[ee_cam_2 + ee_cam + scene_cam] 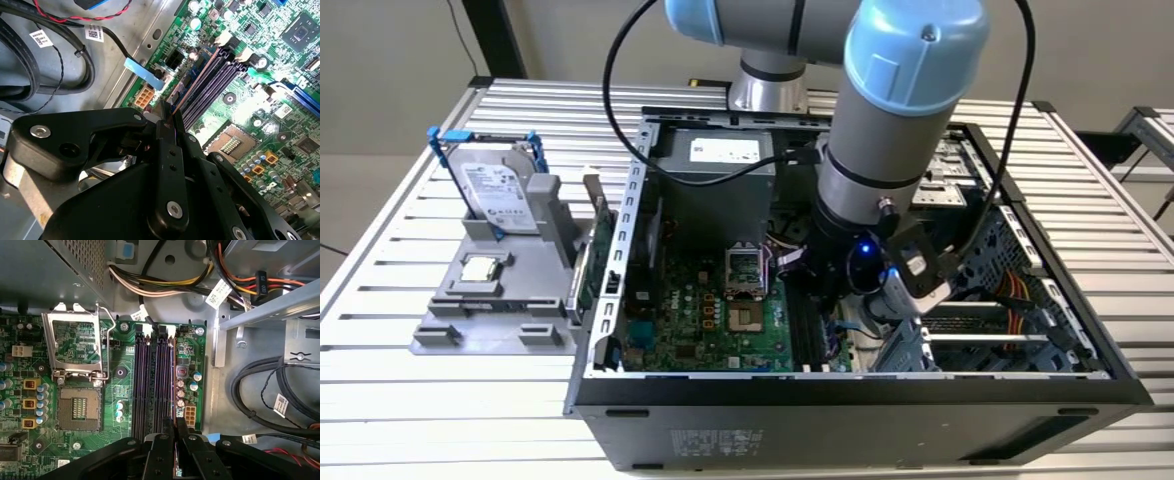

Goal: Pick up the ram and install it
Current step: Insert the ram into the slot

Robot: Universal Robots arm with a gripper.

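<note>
The ram [172, 385] shows edge-on as a thin strip standing along the memory slot closest to the motherboard's edge. In the second wrist view its side [197, 75] shows a bluish strip. My gripper [176, 424] is shut on the ram's middle, with the black fingers [175, 131] pressed to either side of it. The other dark memory slots [150, 380] beside it are bare. In the exterior view the arm reaches down into the open computer case, and the gripper [834, 300] hangs low over the slots on the green motherboard [707, 310].
An open processor socket [80, 407] with its raised metal frame [75, 345] lies beside the slots. Black cable bundles [260, 385] and a drive cage [987, 330] crowd the other side. The case walls [854, 400] ring the work. A grey fixture [494, 300] holds a hard drive [500, 190] at the exterior view's left.
</note>
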